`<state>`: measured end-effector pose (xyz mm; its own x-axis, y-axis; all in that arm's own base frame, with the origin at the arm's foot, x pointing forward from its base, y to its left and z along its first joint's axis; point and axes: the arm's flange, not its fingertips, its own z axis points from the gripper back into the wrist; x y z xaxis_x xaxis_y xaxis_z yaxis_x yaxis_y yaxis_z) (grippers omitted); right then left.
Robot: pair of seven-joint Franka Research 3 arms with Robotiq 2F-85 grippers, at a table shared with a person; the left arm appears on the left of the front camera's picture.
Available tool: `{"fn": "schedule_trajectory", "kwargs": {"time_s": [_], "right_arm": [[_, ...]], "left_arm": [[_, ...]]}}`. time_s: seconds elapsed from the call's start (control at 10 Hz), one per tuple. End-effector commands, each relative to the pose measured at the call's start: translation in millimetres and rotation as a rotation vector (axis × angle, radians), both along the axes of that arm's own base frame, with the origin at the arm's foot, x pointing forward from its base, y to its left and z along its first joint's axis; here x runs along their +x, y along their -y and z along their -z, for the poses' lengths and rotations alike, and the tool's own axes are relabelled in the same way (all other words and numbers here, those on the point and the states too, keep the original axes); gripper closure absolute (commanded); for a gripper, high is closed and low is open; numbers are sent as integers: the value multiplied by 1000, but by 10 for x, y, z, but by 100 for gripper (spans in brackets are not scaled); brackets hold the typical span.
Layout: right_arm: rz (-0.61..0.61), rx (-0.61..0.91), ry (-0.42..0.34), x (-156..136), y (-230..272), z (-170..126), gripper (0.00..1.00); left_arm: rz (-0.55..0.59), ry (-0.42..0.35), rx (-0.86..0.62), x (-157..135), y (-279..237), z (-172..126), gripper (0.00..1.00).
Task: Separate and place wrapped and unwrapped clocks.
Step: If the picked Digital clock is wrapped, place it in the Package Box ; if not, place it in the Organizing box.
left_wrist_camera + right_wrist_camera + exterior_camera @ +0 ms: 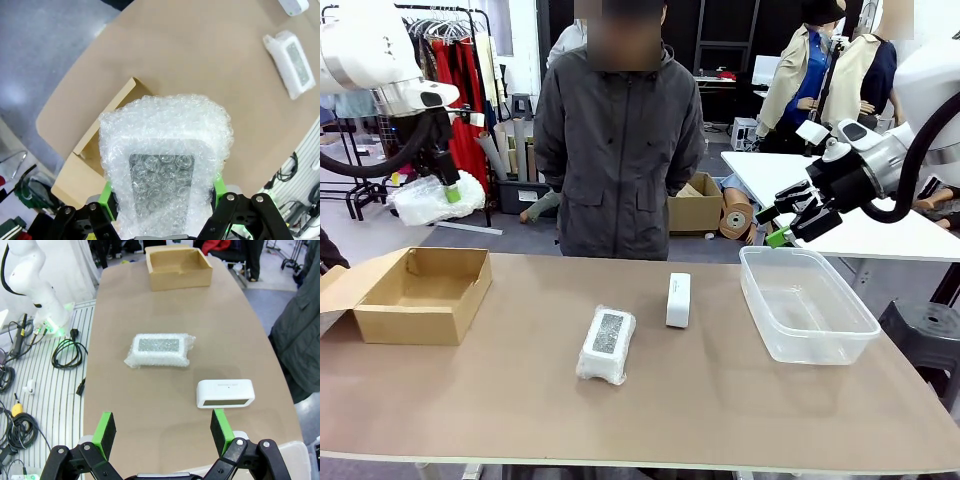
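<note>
My left gripper (pixel 451 190) hangs high above the table's left end, shut on a bubble-wrapped clock (pixel 435 199). In the left wrist view that wrapped clock (pixel 165 160) sits between the green pads (pixel 106 196) of the left gripper (pixel 162 194), over the cardboard box (pixel 95 150). A second wrapped clock (pixel 607 343) (pixel 160 350) lies mid-table, dark patch up. Beside it stands the bare white unwrapped clock (pixel 678 299) (pixel 225 393). My right gripper (pixel 782 226) (pixel 162 432) is open and holds nothing, raised above the clear tub's far edge.
An open brown cardboard box (pixel 420 292) (pixel 177 267) sits at the table's left end. A clear plastic tub (pixel 807 305) stands at the right end. A person (pixel 618 150) stands at the far side, hands out of sight.
</note>
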<state>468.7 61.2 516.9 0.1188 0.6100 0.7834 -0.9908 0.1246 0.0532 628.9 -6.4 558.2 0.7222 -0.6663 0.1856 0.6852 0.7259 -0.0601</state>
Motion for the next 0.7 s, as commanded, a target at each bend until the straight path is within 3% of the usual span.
{"fn": "schedule_trajectory", "kwargs": {"time_s": [0.0,0.1,0.2,0.4,0.6], "right_arm": [[-3,0,2,-12,-5,-2,0],[-3,0,2,-12,-5,-2,0],[-3,0,2,-12,-5,-2,0],[-3,0,2,-12,-5,-2,0],[-3,0,2,-12,-5,-2,0]], "left_arm": [[1,2,17,-5,-13,-40,100],[0,0,0,0,0,0,100],[-135,16,40,43,44,43,100],[-285,-6,9,157,-26,240,100],[-457,27,27,168,-125,441,100]]}}
